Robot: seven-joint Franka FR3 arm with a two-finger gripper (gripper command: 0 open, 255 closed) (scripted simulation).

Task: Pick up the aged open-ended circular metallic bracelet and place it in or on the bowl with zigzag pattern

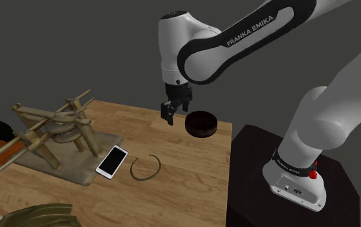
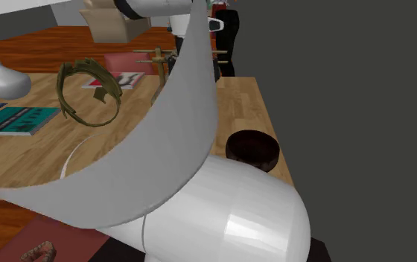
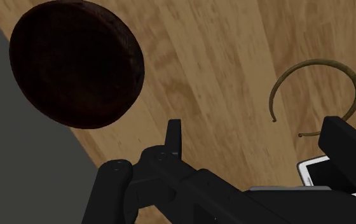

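Observation:
The bracelet (image 1: 146, 169) is a thin, dull olive-brown open ring lying flat on the wooden table (image 1: 173, 193), next to a white phone (image 1: 112, 161). The bowl (image 1: 201, 124) is dark brown, round and shallow, and stands near the table's edge by the stand. My black gripper (image 1: 175, 116) hangs open above the table, just beside the bowl and well above the bracelet, holding nothing. In the wrist view the bowl (image 3: 75, 63) lies beyond one finger, and the bracelet (image 3: 316, 95) and the phone (image 3: 313, 173) by the other fingertip (image 3: 345, 143). In the second exterior view the bowl (image 2: 252, 147) shows past the arm.
A wooden stick contraption on a slab (image 1: 53, 132) takes up the table at the shoulder view's left. A large olive wreath-like ring (image 2: 88, 93), a white vase (image 2: 6, 80), a teal book (image 2: 21, 119) and a cardboard box (image 2: 114, 22) stand farther off. The dark stand (image 1: 263, 167) borders the table.

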